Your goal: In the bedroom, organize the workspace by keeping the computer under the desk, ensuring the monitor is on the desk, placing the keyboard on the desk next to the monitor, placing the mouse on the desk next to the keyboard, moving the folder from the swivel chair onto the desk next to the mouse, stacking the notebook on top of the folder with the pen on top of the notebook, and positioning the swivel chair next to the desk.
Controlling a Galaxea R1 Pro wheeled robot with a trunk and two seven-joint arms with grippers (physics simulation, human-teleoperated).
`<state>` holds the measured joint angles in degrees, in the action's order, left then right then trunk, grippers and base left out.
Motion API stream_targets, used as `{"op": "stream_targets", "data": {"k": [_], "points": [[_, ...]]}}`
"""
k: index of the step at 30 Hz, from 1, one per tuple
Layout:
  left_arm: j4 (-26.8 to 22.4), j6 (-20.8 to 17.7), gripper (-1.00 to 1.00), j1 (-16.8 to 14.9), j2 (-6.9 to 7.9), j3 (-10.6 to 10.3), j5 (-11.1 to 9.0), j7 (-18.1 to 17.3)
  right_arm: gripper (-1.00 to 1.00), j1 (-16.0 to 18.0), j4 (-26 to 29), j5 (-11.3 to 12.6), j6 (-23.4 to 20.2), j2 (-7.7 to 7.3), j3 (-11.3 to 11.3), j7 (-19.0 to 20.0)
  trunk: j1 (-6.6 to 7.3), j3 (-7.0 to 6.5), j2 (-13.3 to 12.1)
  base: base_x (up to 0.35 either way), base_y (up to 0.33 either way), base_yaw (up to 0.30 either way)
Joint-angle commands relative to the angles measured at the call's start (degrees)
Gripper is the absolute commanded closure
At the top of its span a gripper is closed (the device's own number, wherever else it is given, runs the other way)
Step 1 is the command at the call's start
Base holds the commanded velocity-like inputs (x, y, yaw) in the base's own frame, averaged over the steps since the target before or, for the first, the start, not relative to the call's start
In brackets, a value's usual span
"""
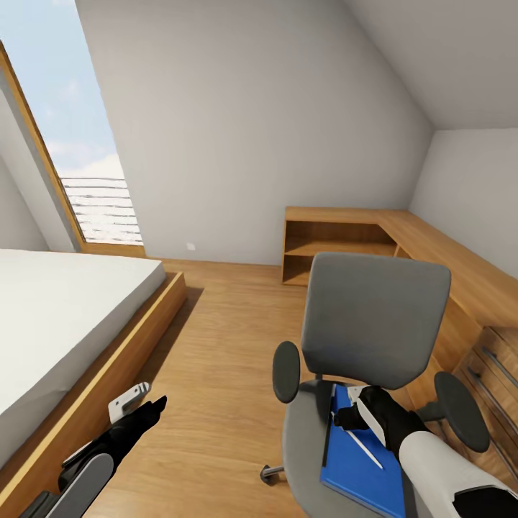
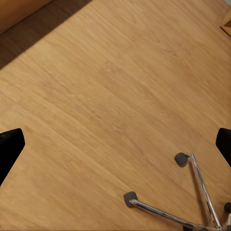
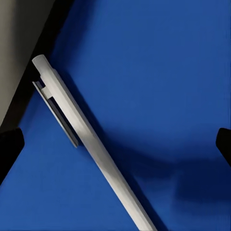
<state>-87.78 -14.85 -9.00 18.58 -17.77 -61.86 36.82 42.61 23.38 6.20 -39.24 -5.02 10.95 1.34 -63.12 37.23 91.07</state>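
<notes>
where chair armrests [image 1: 286, 371] flank, perhaps-unheld pen [image 3: 91, 144]

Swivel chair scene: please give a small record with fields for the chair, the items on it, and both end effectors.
chair: grey upholstered swivel chair, on the wood floor
on seat: blue flat item
on blue item: thin white-silver pen
right end effector: open, above the pen
left end effector: open, over bare floor beside the bed
</notes>
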Motion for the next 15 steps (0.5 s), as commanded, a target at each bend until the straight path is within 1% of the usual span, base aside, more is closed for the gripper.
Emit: {"op": "stream_targets", "data": {"k": [1,15], "points": [[-0.1,-0.1,-1.0,-0.1,0.05,-0.1,-0.3,0.4,-1.0,0.0,0.1,0.6,-0.3,-0.08,0.5,-0.1,0.0,0.06,0.0,0.0,0.0,0.0],[-0.1,-0.1,-1.0,-0.1,0.05,-0.1,-0.3,0.4,-1.0,0.0,0.1,0.6,-0.3,-0.04,0.5,-0.7,0.0,0.06,0.0,0.0,0.0,0.0]]}}
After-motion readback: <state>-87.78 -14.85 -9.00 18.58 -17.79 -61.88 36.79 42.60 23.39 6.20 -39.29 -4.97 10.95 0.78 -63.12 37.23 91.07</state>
